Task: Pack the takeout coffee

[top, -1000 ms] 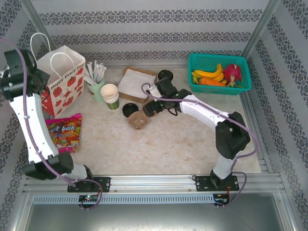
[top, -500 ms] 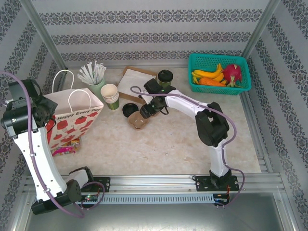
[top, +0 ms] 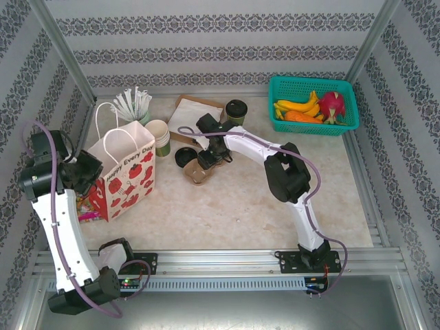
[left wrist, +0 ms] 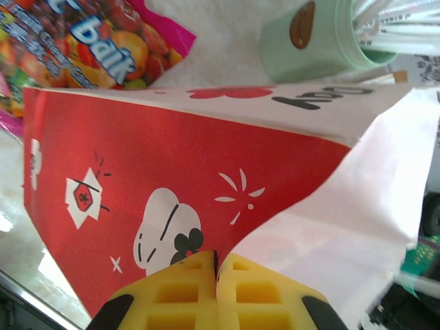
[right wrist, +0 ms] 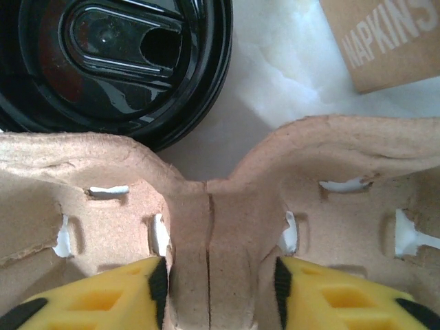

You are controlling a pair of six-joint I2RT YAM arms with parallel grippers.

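Table (top: 227,206) layout, top view:

- Paper bag (top: 129,172) stood upright at near left, its left edge pinched in the left gripper (top: 88,170).
- Snack packet (top: 87,208) lay flat just left of the bag, partly under it.
- Straw cup (top: 134,106) stood behind the bag, with the stack of lidless cups (top: 159,136) just right of it.
- Napkin pack (top: 192,113) lay at far centre, the takeout coffee (top: 236,110) upright to its right.
- Loose lid (top: 184,157) lay before the napkin pack, touching the cardboard carrier (top: 197,172) on the carrier's far-left side.
- Right gripper (top: 208,157) straddled the carrier's centre ridge.
- Basket (top: 309,82) sat at far right, fruit (top: 309,108) in it.
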